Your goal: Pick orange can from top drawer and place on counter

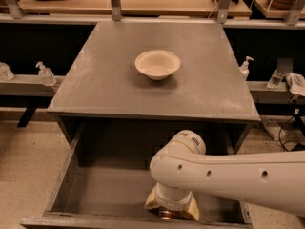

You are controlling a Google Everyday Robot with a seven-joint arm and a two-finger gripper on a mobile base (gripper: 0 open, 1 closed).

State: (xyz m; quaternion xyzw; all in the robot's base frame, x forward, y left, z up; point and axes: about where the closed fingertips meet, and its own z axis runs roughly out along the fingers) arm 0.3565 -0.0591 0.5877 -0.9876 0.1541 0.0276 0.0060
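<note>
**Inspector:** Report the gripper's position.

**Operator:** I have the gripper [171, 212] down inside the top drawer [66, 175], which stands pulled out. It is at the lower centre of the frame, close to the drawer's front edge. The arm [228, 175] comes in from the lower right and hides much of it.

**Inspector:** Finger state?

**Operator:** Released. I see the tan fingers [151, 202] spread apart, one on each side of the wrist, gripping nothing.

**Inspector:** And the orange can?

**Operator:** The orange can [167, 215] lies on the drawer floor directly under the gripper, between the fingers (only a sliver of coppery metal shows below the wrist). I cannot tell whether either finger touches it.

**Inspector:** The counter?

**Operator:** The counter [119, 85] fills the upper middle of the frame. A white bowl [157, 64] sits upright near its centre, well apart from the drawer.
</note>
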